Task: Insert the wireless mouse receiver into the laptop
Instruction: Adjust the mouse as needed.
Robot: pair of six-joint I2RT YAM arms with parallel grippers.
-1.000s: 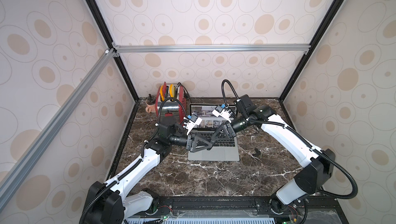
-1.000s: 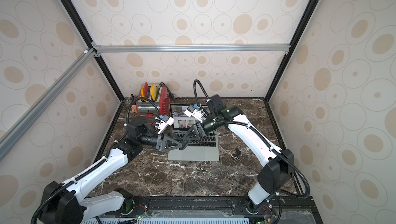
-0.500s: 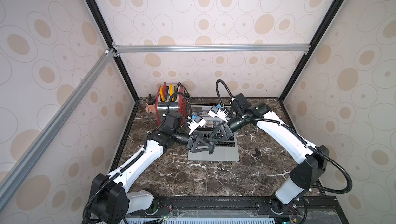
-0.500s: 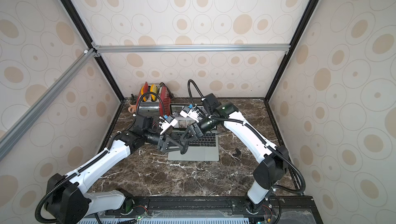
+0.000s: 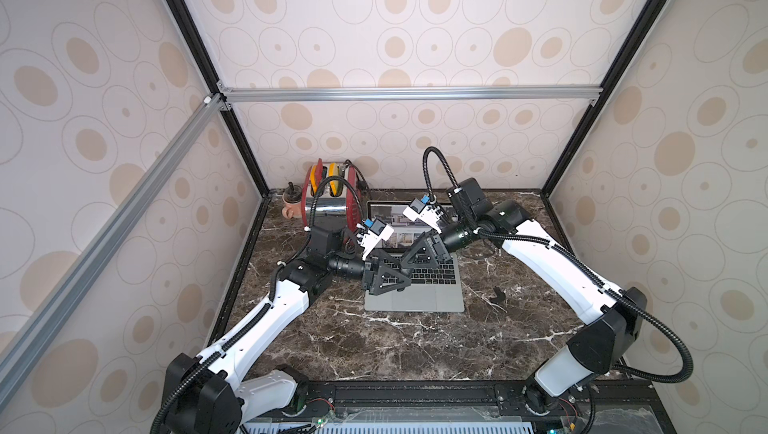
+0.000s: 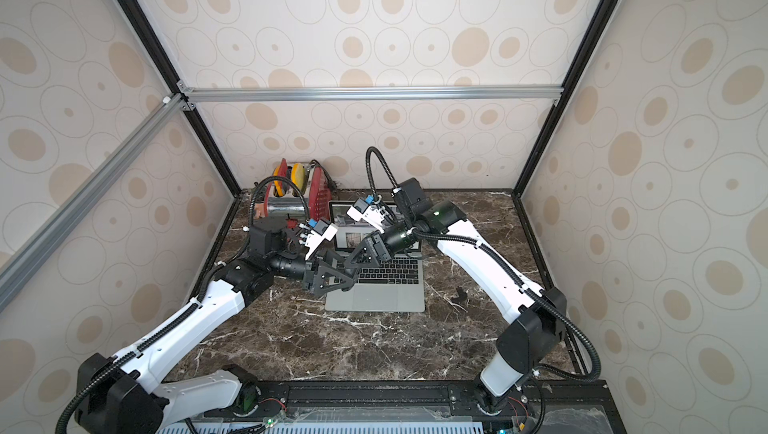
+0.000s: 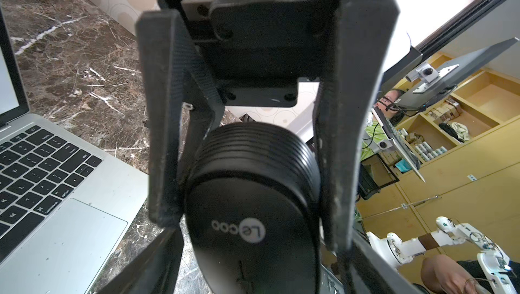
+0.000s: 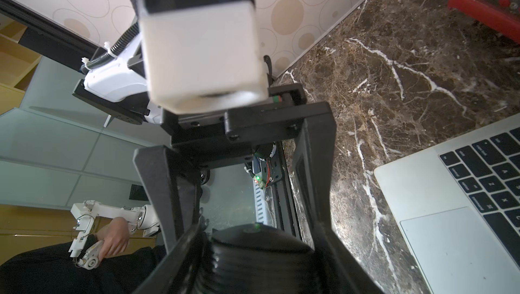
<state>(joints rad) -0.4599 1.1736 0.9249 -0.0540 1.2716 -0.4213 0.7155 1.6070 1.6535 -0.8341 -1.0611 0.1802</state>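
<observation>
Slim silver-grey laptop (image 5: 415, 301) lies open on the dark, white-veined marble counter (image 5: 374, 349), with matte black keys and a broad smooth trackpad. Both hands meet high above its keyboard. Right hand (image 5: 409, 263) is clamped on a smooth black, rounded mouse (image 7: 253, 208) with a ribbed end. Left hand (image 5: 401, 280) stands apart around the same mouse, with counter showing between one finger (image 7: 157, 258) and its side.

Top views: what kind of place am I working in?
Probably a robot booth inside a lab: patterned panels on an aluminium frame around a marble tabletop, with wooden shelving outside in the left wrist view.
</observation>
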